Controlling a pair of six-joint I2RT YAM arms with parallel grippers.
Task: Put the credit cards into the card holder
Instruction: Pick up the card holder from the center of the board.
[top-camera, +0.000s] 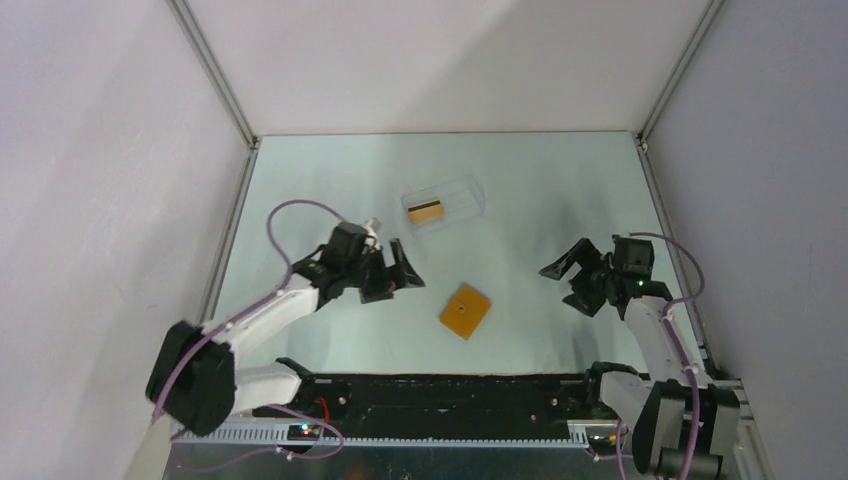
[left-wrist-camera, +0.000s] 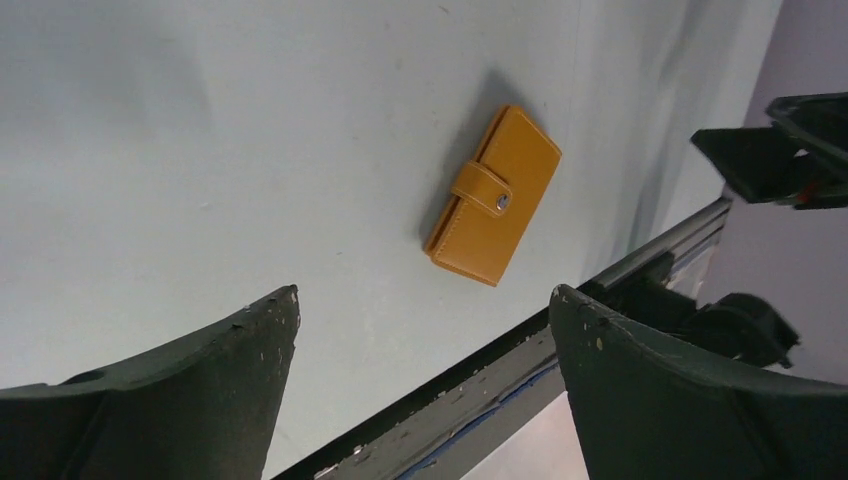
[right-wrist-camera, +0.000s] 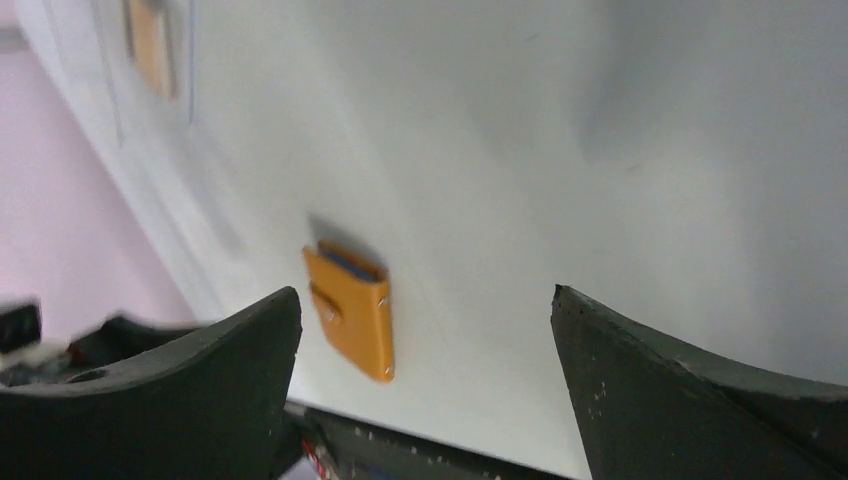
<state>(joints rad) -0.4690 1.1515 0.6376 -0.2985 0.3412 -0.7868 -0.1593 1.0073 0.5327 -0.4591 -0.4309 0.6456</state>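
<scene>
Golden-orange, with a dark stripe along one long edge, a credit card lay inside a clear plastic box at the far middle of the table. Whether more cards lay stacked under it could not be told. In the right wrist view the box showed only as a blurred outline at the top left, with a patch of orange inside it.

The card holder lay flat on the bare table, nearer the arms and well apart from the box, turned on a diagonal. The left wrist view showed the holder folded shut, with its strap fastened across the front by a metal snap. From the right wrist camera a sliver of blue-grey lining showed at one end.

The left gripper hung just left of the holder, pointing toward it. Its jaws were spread wide and held nothing, and they did not touch the holder. The right gripper hung farther off on the holder's right side, also facing inward, splayed apart and empty.

Pale grey walls enclosed the table on three sides.
</scene>
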